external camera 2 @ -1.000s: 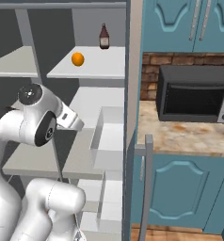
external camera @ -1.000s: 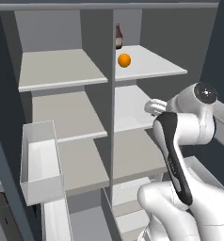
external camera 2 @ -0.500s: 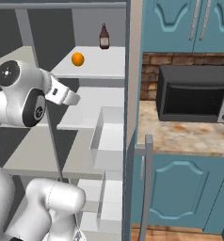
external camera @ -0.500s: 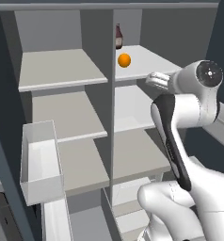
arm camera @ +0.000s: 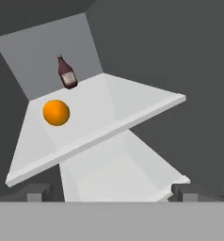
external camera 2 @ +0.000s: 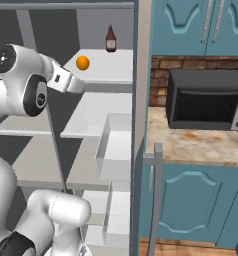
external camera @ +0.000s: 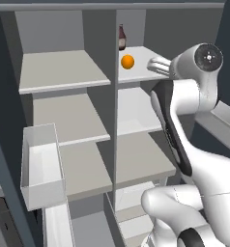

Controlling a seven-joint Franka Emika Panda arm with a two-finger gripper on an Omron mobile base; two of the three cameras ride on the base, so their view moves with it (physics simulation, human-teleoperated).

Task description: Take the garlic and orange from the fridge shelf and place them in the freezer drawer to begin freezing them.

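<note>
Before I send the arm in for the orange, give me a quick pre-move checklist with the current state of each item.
1. Orange on the fridge shelf, in plain sight: ok.
2. Gripper open and empty: ok.
3. Gripper at the orange: not ok, it is short of the shelf's front edge.
4. Room around the orange: ok, the brown bottle stands apart, further back.
5. Garlic located: cannot tell, none visible on the shelf.
6. Freezer drawer open and ready: cannot tell.

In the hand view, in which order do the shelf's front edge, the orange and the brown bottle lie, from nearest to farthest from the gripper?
From the open gripper:
1. Fridge shelf front edge, just ahead.
2. Orange, on the shelf, middle depth.
3. Brown bottle, at the shelf's back.
</note>
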